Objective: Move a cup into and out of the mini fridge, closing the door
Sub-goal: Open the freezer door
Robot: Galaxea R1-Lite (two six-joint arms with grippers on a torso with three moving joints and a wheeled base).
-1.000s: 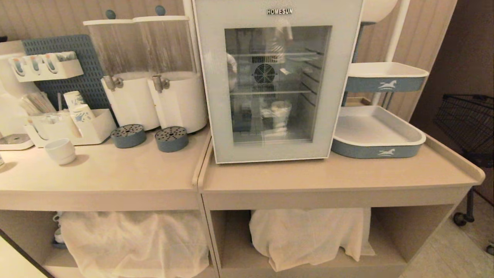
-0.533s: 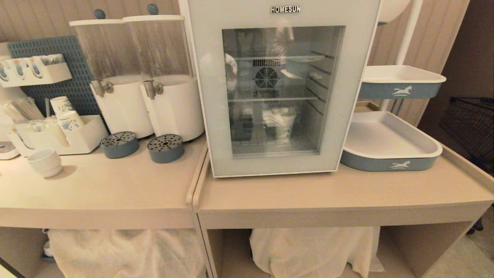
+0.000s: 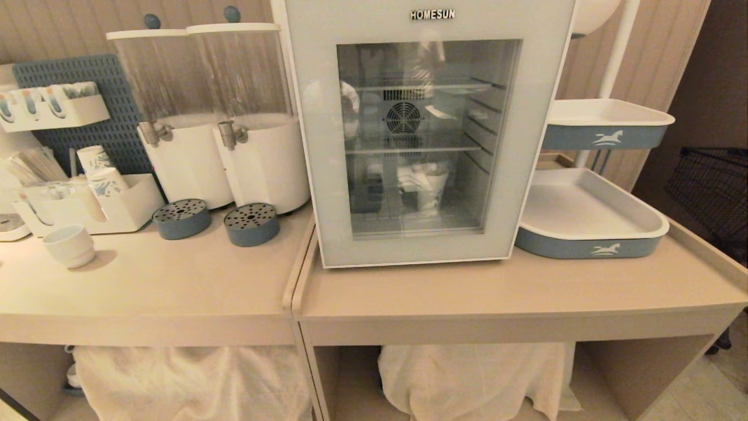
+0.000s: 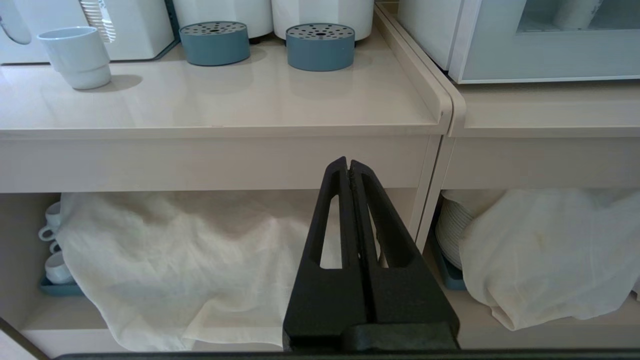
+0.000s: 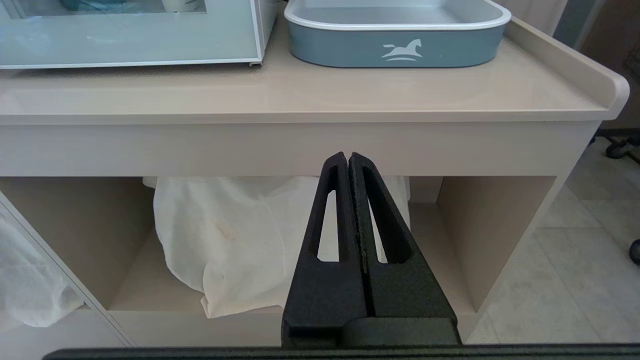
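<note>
The white mini fridge (image 3: 409, 143) stands on the right counter with its glass-paned door (image 3: 315, 146) shut. Through the glass, a white paper cup (image 3: 429, 187) stands upright on the lowest wire shelf. Neither arm shows in the head view. My left gripper (image 4: 348, 162) is shut and empty, held below the counter's front edge, ahead of the cloth-covered shelf. My right gripper (image 5: 348, 156) is likewise shut and empty, low in front of the right counter below the tray right of the fridge.
Two drink dispensers (image 3: 228, 117) with blue drip trays (image 3: 252, 223) stand left of the fridge. A white mug (image 3: 69, 245) and an organiser with patterned paper cups (image 3: 102, 175) sit further left. Blue-and-white trays (image 3: 590, 234) stand right of the fridge. Cloths (image 3: 467, 374) cover the lower shelves.
The whole head view shifted early on, as the camera came closer to the counter; it has since held still. Fridge, cup and counter things have not moved.
</note>
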